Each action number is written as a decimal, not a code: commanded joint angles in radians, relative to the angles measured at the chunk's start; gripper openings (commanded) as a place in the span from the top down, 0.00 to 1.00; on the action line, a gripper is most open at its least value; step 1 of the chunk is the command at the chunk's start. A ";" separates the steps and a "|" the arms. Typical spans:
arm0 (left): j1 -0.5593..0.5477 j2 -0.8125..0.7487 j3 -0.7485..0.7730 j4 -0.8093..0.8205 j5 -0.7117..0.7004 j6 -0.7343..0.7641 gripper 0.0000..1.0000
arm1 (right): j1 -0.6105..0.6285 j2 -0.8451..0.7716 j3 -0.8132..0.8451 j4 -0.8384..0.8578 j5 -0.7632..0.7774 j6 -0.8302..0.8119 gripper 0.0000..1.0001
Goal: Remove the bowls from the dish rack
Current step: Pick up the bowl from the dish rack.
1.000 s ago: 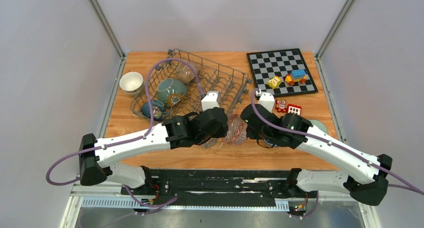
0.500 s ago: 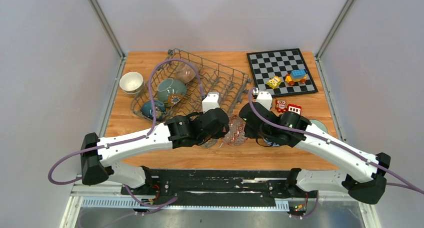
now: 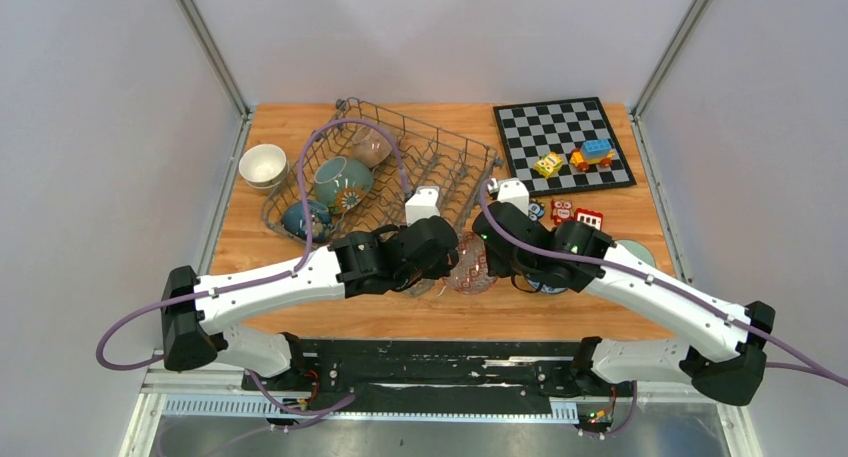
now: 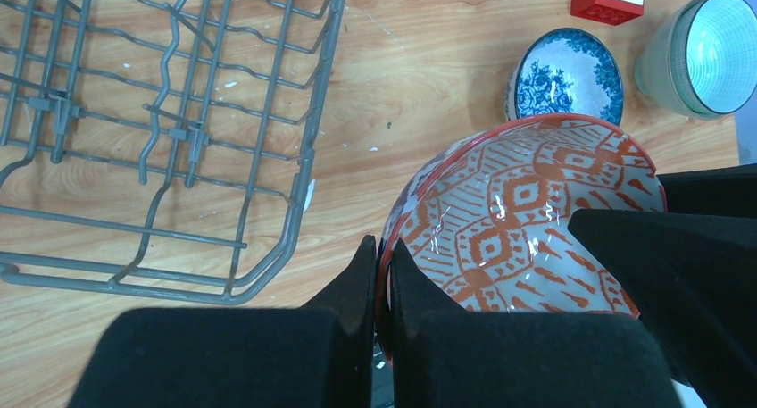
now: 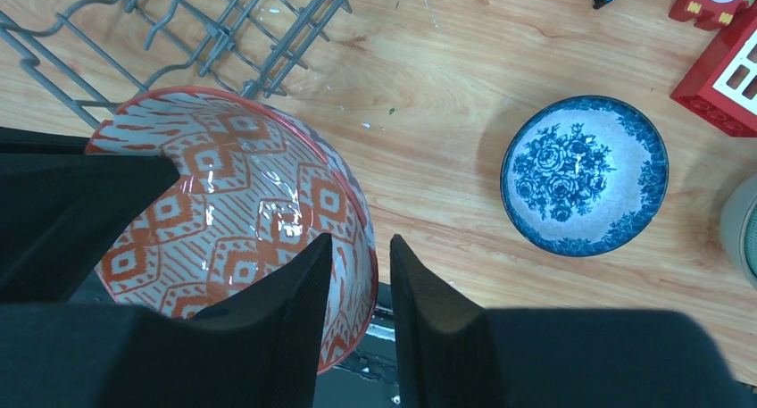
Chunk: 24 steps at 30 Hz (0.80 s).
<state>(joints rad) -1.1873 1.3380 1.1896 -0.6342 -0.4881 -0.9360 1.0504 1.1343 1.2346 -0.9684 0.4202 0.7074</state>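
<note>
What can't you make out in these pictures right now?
Top external: red patterned bowl mostly hidden behind both wrists.
Left wrist: left gripper covers the bowl's near rim; teal bowl cut off by the right edge.
Right wrist: right gripper hides the bowl's near side; red toy block cut off by the right edge.

Arms angled inward; left end effector [image 4: 382,254] clamped, right end effector [image 5: 361,247] parted.

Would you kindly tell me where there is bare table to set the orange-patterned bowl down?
Bare wood lies between the dish rack and the blue floral bowl, and on the table left of the rack's near end. Crowded at right: toy blocks, pale green bowl.
</note>
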 commanded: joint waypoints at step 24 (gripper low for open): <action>0.010 -0.282 -0.208 0.099 -0.137 0.116 0.00 | -0.626 -0.211 -0.177 -0.026 -0.155 -0.142 0.96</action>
<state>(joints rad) -1.1858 1.1496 1.0580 -0.5766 -0.5381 -0.8661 0.5720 0.9894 1.1496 -1.0019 0.3534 0.5972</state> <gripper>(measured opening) 0.996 0.059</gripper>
